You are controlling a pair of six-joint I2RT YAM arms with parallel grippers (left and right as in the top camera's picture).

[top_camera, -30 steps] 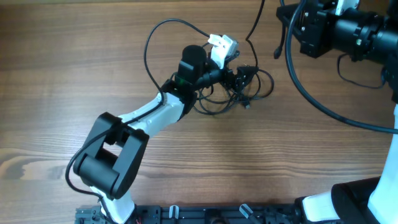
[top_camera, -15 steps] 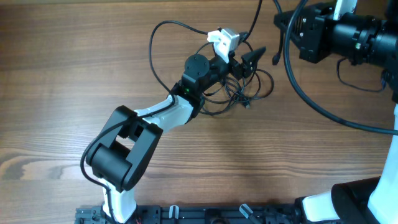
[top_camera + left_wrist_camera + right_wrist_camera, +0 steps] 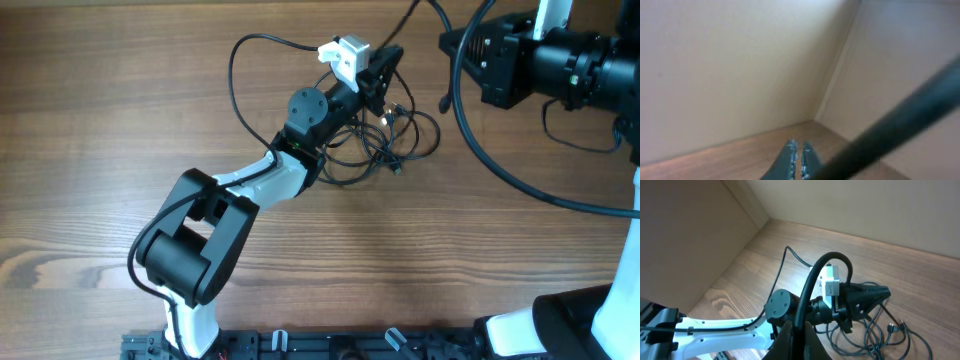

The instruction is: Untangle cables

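Table: wide bare wood at left and bottom. Cables heaped upper centre, below the top edge. Right gripper clamped on a cable that arches up. Left gripper pinched closed over the heap, on a cable; wrist view blurry.

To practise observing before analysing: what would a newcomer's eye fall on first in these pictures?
The tangle of thin black cables on the wooden table, toward its far edge. Then the left arm stretching diagonally from the near edge, its jaws shut over the loops.
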